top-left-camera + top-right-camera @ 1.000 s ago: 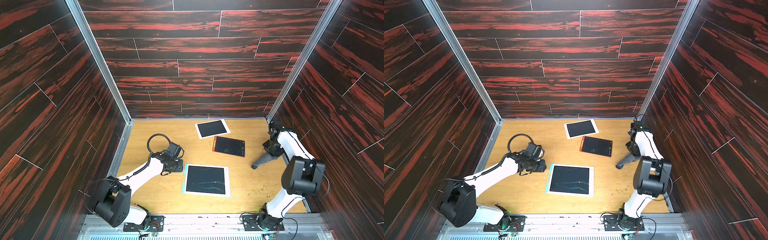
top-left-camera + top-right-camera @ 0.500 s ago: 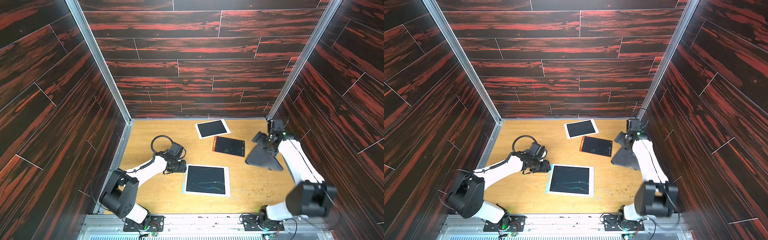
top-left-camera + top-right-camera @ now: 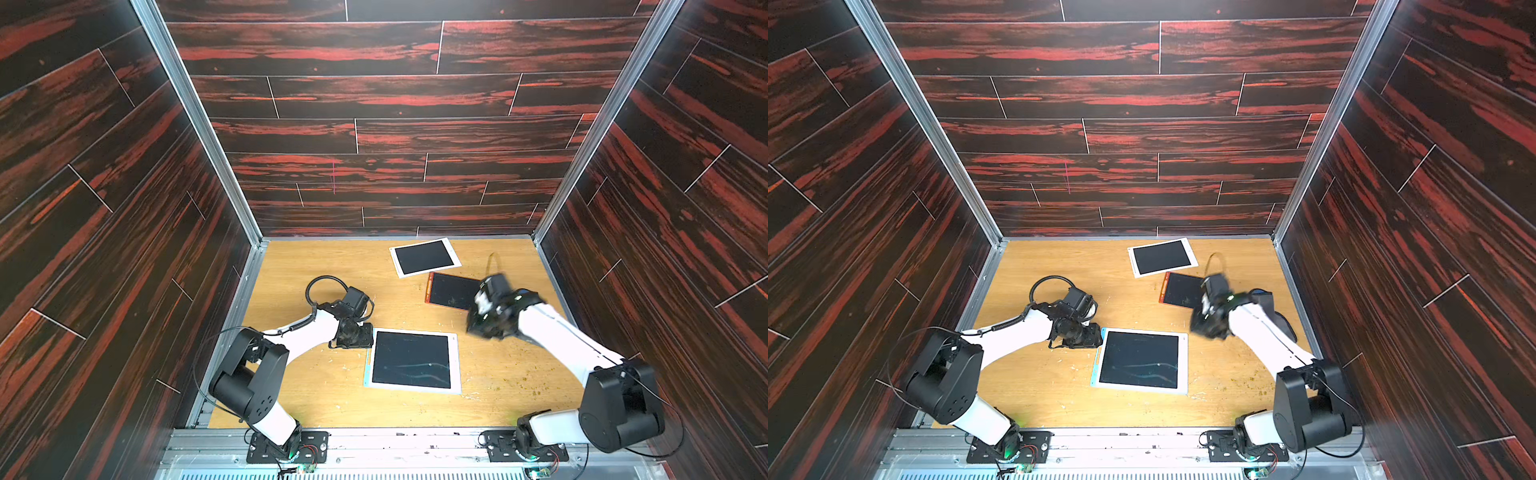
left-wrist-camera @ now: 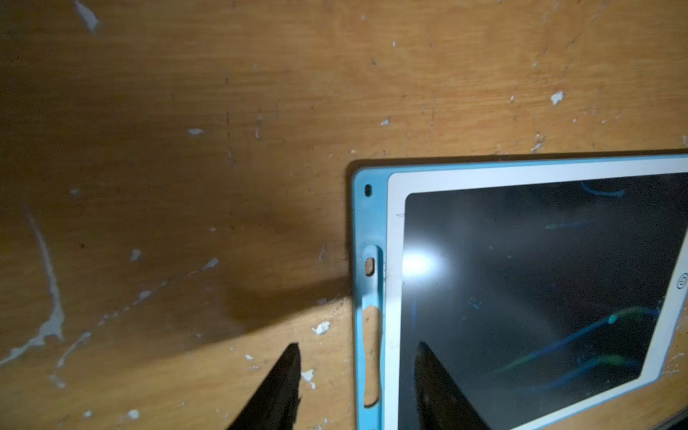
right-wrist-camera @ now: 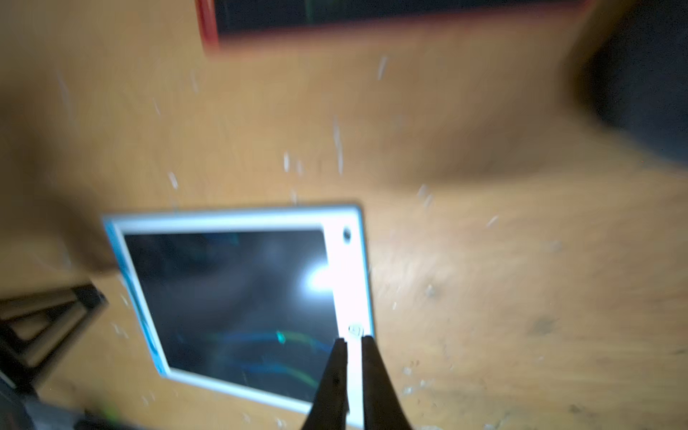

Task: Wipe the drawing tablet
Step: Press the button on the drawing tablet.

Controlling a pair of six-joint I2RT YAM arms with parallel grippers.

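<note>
1. While flat on table point(image 3: 332, 257) centre-front, drawing tablet point(image 3: 411, 360) looks near-square, long axis unclear; blue slot edge twd left claw point(image 4: 358, 346).
2. left claw: part-open, straddling that edge.
3. right claw point(image 5: 353, 340): pinched closed, empty.

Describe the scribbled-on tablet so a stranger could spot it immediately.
Three dark-screened tablets lie on the wooden table. Take the one nearest the robot's bases, the scribbled tablet. Unlike the white-framed tablet and red-framed tablet behind it, it is largest, with a light-blue edge and faint blue-green lines on its screen.
</note>
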